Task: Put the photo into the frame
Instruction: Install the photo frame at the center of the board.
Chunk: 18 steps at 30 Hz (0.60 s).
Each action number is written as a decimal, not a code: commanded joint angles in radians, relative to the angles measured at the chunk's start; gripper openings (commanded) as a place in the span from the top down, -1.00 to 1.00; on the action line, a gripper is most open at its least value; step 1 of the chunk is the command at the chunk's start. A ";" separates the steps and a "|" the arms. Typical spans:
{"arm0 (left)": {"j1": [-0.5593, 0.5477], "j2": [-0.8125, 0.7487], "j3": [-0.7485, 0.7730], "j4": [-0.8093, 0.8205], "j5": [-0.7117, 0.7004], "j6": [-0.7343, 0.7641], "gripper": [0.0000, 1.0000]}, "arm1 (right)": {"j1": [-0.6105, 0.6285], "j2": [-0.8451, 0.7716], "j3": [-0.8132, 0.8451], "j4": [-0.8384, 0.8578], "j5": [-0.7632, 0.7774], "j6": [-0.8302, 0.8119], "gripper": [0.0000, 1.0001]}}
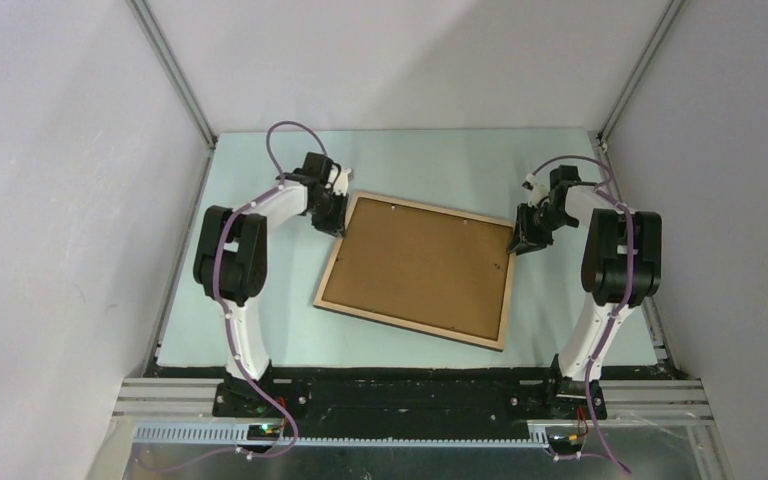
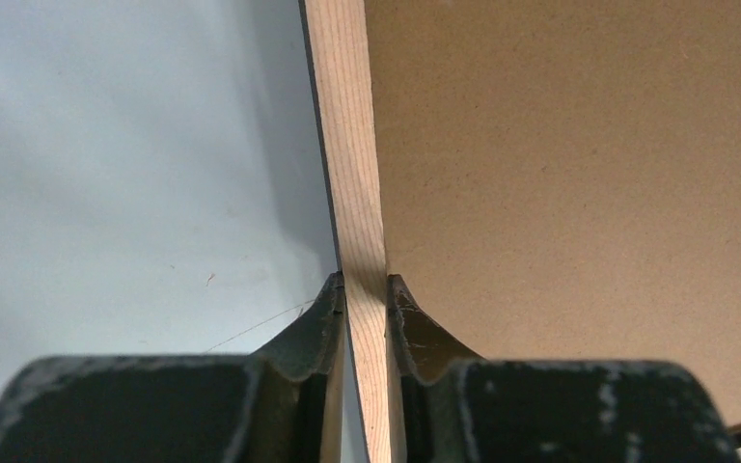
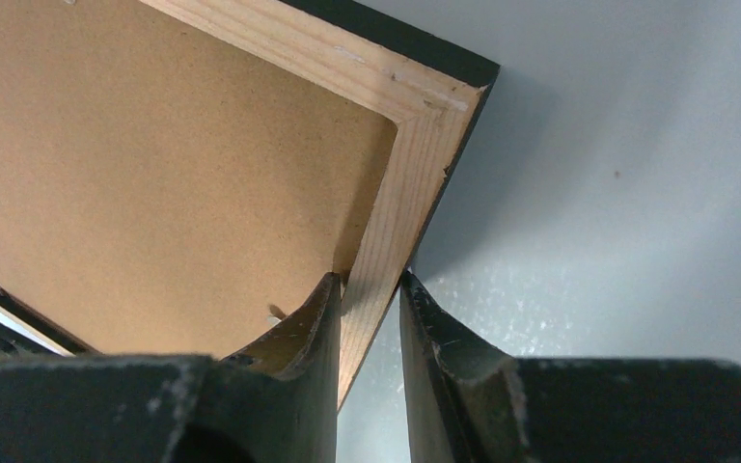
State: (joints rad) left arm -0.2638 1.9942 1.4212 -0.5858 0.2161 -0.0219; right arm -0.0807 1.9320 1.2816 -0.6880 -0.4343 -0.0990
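Observation:
The frame [image 1: 410, 327] lies with its light wood back up on the table, skewed, and a brown backing board [image 1: 418, 265] fills it. The photo is hidden. My left gripper [image 1: 332, 222] is at the frame's far left corner. In the left wrist view its jaws [image 2: 365, 285] press both sides of the wood rail [image 2: 349, 145], beside the board [image 2: 579, 174]. My right gripper [image 1: 520, 240] is at the far right corner. Its jaws [image 3: 371, 280] are shut across the right rail [image 3: 415, 164], one finger inside against the board [image 3: 154, 174], the other on the black outer edge.
The pale green table [image 1: 260, 300] is enclosed by grey walls on the left, right and back, with metal posts at the far corners. Both arm bases stand at the near edge.

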 commanded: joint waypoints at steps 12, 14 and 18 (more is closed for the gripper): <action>0.103 -0.216 -0.300 -0.015 0.147 -0.022 1.00 | 0.062 0.314 0.559 -0.209 -0.233 -0.140 0.45; 0.119 -0.236 -0.328 -0.016 0.159 -0.023 1.00 | 0.068 0.326 0.578 -0.214 -0.245 -0.139 0.20; 0.149 -0.257 -0.346 -0.015 0.173 -0.018 1.00 | 0.073 0.287 0.527 -0.177 -0.234 -0.134 -0.09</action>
State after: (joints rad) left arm -0.1368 1.7741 1.1049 -0.5373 0.3504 -0.0769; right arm -0.0090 2.2650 1.8038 -0.8471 -0.6182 -0.2134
